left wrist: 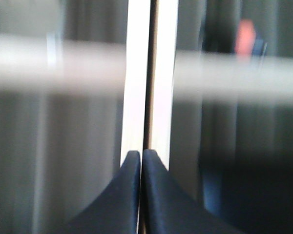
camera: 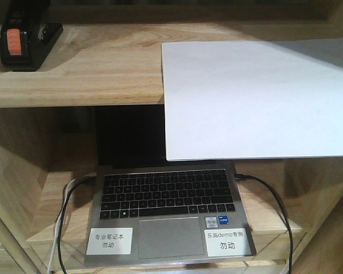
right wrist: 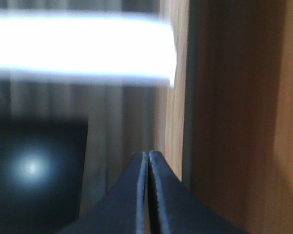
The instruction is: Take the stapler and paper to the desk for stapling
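Observation:
A black stapler with an orange top lies at the far left of the upper wooden shelf. A white sheet of paper lies on the right of that shelf and overhangs its front edge. Neither gripper shows in the front view. My left gripper is shut and empty in its blurred wrist view, where an orange blur, probably the stapler, sits far off at the upper right. My right gripper is shut and empty, below the paper's bright edge.
An open laptop with two white labels sits on the lower shelf, with cables at both sides. A wooden upright stands right of my right gripper. A pale vertical post stands ahead of my left gripper.

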### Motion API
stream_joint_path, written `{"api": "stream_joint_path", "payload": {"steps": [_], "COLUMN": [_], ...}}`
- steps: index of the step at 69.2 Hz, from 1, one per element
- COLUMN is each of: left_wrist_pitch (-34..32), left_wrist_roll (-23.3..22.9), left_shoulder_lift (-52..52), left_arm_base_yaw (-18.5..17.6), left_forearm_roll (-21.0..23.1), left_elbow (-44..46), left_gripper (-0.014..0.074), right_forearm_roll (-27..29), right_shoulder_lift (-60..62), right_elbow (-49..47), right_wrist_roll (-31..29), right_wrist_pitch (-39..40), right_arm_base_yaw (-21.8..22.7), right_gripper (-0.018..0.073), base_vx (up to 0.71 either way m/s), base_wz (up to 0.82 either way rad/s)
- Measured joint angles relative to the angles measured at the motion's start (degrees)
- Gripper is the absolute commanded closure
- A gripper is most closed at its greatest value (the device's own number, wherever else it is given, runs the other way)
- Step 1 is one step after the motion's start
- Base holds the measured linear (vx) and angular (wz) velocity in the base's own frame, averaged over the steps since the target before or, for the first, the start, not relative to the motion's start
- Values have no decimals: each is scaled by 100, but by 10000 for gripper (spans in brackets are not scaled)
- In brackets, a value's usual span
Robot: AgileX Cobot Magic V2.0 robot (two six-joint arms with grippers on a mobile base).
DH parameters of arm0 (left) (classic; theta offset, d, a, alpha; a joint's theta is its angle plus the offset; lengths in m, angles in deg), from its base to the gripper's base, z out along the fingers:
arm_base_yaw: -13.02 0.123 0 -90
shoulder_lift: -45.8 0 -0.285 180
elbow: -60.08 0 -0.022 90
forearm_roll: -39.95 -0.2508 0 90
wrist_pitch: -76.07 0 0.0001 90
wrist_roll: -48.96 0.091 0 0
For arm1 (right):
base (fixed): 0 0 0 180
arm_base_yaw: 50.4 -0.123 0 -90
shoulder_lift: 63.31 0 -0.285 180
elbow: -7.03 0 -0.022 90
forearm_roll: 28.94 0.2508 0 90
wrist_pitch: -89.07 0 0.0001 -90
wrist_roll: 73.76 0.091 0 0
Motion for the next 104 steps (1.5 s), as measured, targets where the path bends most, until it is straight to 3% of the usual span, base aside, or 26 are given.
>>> {"api": "stream_joint_path", "payload": {"steps": [13,26,40,49,59,72,89,92,104], "left_wrist_pitch": [343,1329,2629,3357,4187,4930,5479,5537,5672], "left_wrist_roll": [0,0,0,0,0,0,46,46,46], "left_shoulder_lift": [0,368,1279,1853,2329,2796,3058,3058,3058], "left_arm_base_yaw": [0,0,0,0,0,0,0,0,0], "left_forearm_roll": [0,0,0,0,0,0,0,-12,-28], "left_elbow": [1487,3482,5166,5807,5908,5908,5908,5908,5908], "left_gripper": [603,603,596,570,483,252,-136,-137,-125], "right_forearm_roll": [0,0,89,302,382,388,389,389,389], "right_shoulder_lift": [0,-286,-1364,-2084,-2689,-3076,-3095,-3095,-3095], "right_elbow": [-1104,-2476,-3894,-4589,-4968,-4992,-4992,-4992,-4992], "right_wrist_roll": [-63,-68,9,43,43,43,43,43,43], "right_wrist_pitch": [-123,-501,-999,-1797,-2640,-3279,-3440,-3445,-3456], "right_arm_base_yaw": [0,0,0,0,0,0,0,0,0], "right_gripper": [564,564,559,548,508,333,-125,-172,-160], "base_vx": [0,0,0,0,0,0,0,0,0], "base_wz": [0,0,0,0,0,0,0,0,0]}}
